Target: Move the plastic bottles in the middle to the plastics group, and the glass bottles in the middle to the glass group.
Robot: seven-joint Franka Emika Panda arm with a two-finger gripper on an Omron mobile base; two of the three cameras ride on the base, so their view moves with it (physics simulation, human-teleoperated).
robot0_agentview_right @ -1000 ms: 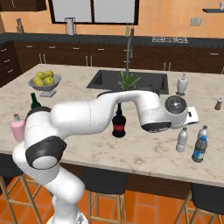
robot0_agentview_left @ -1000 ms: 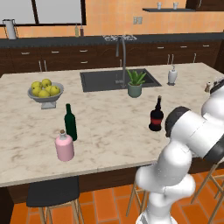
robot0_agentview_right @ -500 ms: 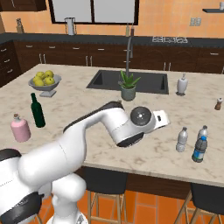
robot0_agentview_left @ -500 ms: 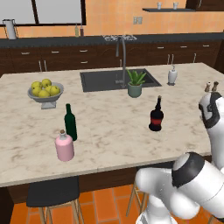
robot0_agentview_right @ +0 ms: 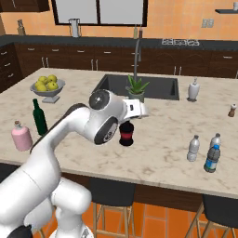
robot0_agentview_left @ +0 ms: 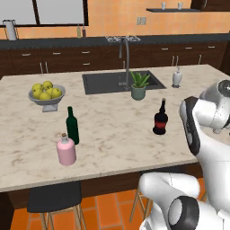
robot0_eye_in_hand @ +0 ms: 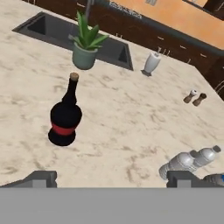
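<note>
Marble counter (robot0_agentview_left: 112, 134) with a sink at its far side, seen from 3 cameras. The black bottle (robot0_agentview_left: 160, 118), round-bodied with a long thin neck and red label, stands upright near the middle of the counter, in front of the potted plant (robot0_agentview_left: 139, 85) that sits at the sink's edge. In the right base view the arm's wrist crosses in front of this bottle, hiding its neck.

The claw (robot0_eye_in_hand: 111, 179) hangs above the counter with its 2 finger tips spread wide and nothing between them; the black bottle lies ahead and to one side of it, well apart.

At the counter's left end stand the slim dark green bottle (robot0_agentview_left: 72, 126) and, just beside it, the squat pink bottle (robot0_agentview_left: 66, 150); a bowl of fruit (robot0_agentview_left: 46, 93) sits behind them.

Toward the right end, the clear bottle (robot0_agentview_right: 193, 148) and the blue-label bottle (robot0_agentview_right: 212, 158) stand near each other, with 1 more pale bottle (robot0_agentview_right: 215, 140) just behind. The white soap dispenser (robot0_agentview_right: 194, 89) stands by the sink; 2 shakers (robot0_eye_in_hand: 195, 97) stand near the far right edge.
</note>
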